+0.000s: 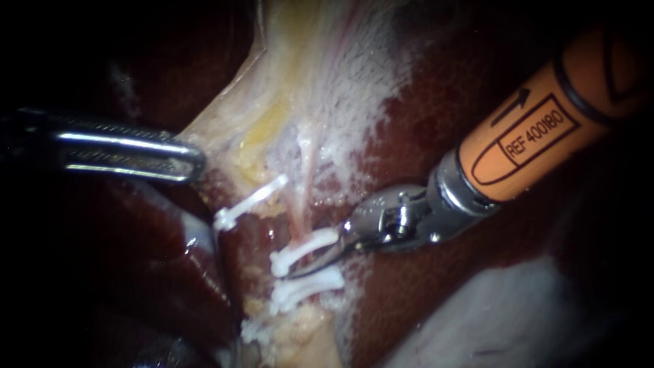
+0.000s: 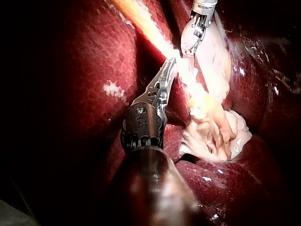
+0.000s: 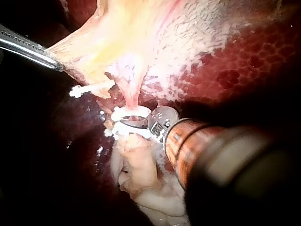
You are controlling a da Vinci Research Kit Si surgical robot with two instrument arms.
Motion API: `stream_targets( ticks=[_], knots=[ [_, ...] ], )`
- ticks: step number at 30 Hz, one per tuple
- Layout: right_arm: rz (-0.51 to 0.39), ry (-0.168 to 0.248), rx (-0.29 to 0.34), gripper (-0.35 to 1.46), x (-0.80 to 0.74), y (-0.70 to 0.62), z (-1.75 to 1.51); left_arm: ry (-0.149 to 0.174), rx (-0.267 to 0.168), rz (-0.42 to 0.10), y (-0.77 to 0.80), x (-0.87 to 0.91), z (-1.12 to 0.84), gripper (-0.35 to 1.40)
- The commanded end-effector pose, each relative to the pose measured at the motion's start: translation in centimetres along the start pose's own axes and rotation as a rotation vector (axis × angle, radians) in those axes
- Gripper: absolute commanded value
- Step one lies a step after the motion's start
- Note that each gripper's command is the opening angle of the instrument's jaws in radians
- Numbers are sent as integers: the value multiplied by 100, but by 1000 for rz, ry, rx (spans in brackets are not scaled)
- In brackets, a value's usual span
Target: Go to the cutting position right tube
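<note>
The right tube (image 1: 300,217) is a thin pink strand running down from the pale tissue (image 1: 300,88) to two white clips, the upper clip (image 1: 304,248) and the lower clip (image 1: 308,286). My right instrument (image 1: 317,264), on an orange shaft, reaches in from the upper right. Its thin curved blades are open, and one blade lies across the tube in the gap between the two clips. A third white clip (image 1: 249,202) sits on the left tube. My left instrument (image 1: 193,162) comes from the left, its jaws shut on the edge of the pale tissue and holding it taut.
Dark red liver (image 1: 436,136) surrounds the site. A pale whitish mass (image 1: 504,313) lies below the right instrument's shaft. Another clip (image 1: 256,330) sits lower on yellowish fatty tissue. In the left wrist view my left instrument (image 2: 169,68) holds the pale strand, with my right instrument (image 2: 189,49) just ahead.
</note>
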Motion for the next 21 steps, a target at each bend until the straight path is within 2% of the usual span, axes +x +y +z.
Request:
stream_targets(
  ticks=[1, 21],
  knots=[
    [-2, -2, 2, 21, 0, 0, 0, 0, 0, 0, 0, 0, 0, -35],
    [-4, -3, 3, 21, -1, 1, 1, 0, -1, 0, 0, 0, 1, -35]
  ],
)
